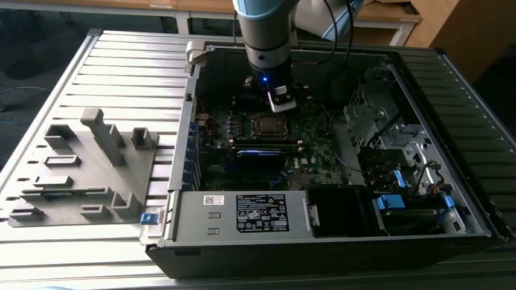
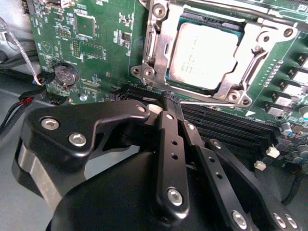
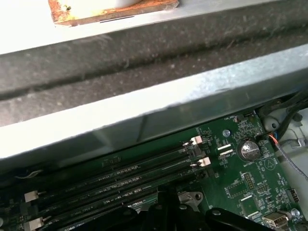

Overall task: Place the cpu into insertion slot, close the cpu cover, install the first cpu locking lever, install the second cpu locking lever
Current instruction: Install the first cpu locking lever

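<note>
The cpu [image 2: 202, 55] lies flat in its socket on the green motherboard [image 2: 96, 38]. The cpu cover [image 2: 153, 48] is folded down around it, its silvery frame edging all four sides of the grey metal top. In the exterior view the cpu [image 1: 265, 124] sits near the middle of the open computer case [image 1: 192, 109], with the tool [image 1: 280, 104] hanging just beyond it on the arm.

The second wrist view shows the tool [image 2: 169, 100] close up. Its black fingers [image 2: 168, 144] are pressed together and their tip is at the socket's near edge. A thin lever rod [image 2: 216, 101] runs along that edge from right beside the tip; I cannot tell whether its end is pinched. A second rod [image 2: 250, 13] lies along the socket's far edge. Black memory slots [image 2: 226, 127] run just beside the near rod, and a coin battery [image 2: 65, 74] sits well apart on open board.

The first wrist view looks the other way, at the case's grey metal wall [image 3: 168, 106] rising close behind the memory slots [image 3: 120, 173] — little room on that side.

The exterior view gives the wider bounds: a drive cage [image 1: 379, 121] on the exterior view's right and a power supply [image 1: 258, 211] along the near edge. The slatted bench [image 1: 121, 66] carries a grey fixture [image 1: 89, 169] on the exterior view's left — close beside the case.
</note>
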You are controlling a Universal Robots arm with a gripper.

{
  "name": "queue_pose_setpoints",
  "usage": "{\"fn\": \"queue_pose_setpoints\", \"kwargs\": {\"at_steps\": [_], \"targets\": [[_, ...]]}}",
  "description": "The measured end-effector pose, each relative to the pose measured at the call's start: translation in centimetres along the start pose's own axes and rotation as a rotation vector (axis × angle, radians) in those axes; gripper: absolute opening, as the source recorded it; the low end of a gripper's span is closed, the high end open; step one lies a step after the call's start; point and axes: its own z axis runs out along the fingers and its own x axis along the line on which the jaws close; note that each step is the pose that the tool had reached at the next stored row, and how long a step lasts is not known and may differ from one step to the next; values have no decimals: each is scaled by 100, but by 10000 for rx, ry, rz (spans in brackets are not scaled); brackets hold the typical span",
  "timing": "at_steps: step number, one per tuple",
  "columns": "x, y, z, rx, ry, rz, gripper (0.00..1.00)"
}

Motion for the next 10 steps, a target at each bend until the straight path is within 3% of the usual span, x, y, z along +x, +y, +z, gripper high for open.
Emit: {"fn": "queue_pose_setpoints", "kwargs": {"at_steps": [10], "targets": [[11,28,9,36,-68,239,11]]}}
